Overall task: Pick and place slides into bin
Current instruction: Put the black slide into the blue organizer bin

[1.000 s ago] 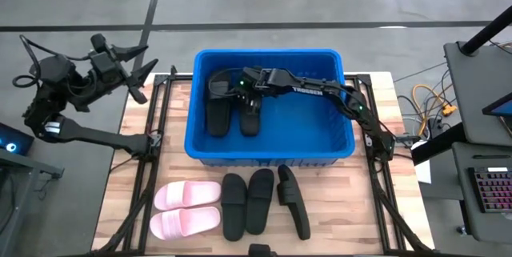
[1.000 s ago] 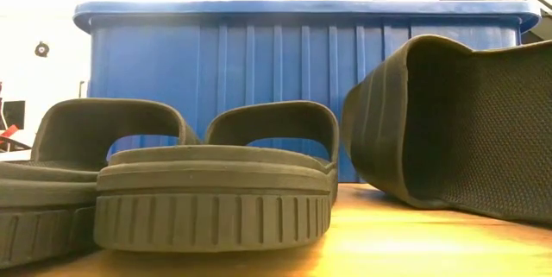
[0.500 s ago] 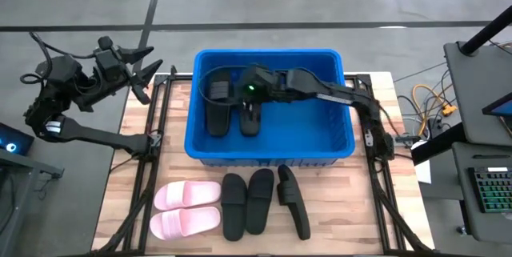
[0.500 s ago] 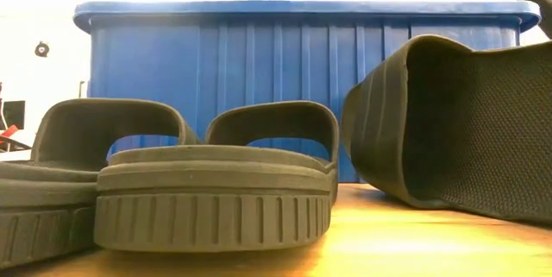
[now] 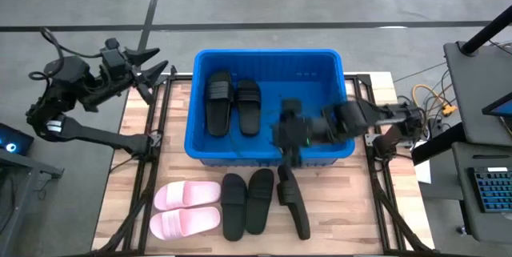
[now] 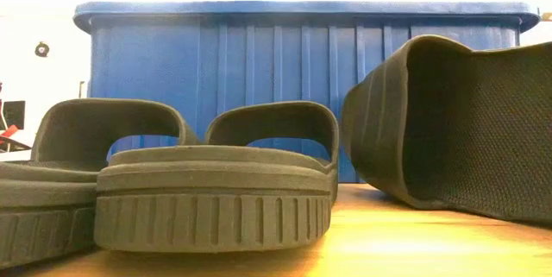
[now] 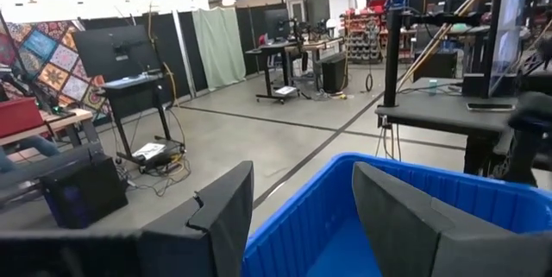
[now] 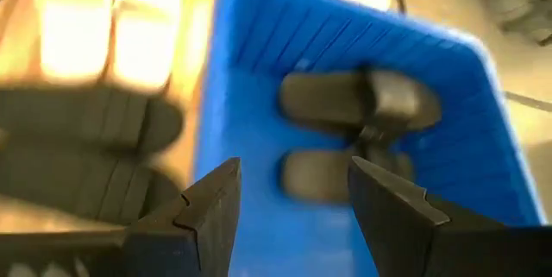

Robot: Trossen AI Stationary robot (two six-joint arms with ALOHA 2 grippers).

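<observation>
The blue bin [image 5: 268, 149] stands at the table's middle, toward its far side. Two black slides [image 5: 218, 105] [image 5: 249, 106] lie side by side on the bin's floor at its left. My right gripper [image 5: 289, 149] is open and empty over the bin's near wall; its wrist view [image 8: 293, 208] shows the bin [image 8: 233, 96] and the two slides [image 8: 354, 96]. My left gripper [image 5: 148, 73] is open and empty beyond the table's far left corner. A pink pair [image 5: 186, 209] and three black slides [image 5: 246, 202] lie on the table near the front edge.
One black slide [image 5: 293, 201] lies on its side to the right of the others; in the low view it [image 6: 448, 122] shows beside two flat ones [image 6: 211, 191] in front of the bin's wall [image 6: 259, 53]. Dark frame rails run along the table's left and right sides.
My right gripper has drawn back from the black slides at the bin's far left and swung toward the bin's near wall, turning as it went. The two slides stay on the bin's floor. My left gripper has shifted a little toward the bin.
</observation>
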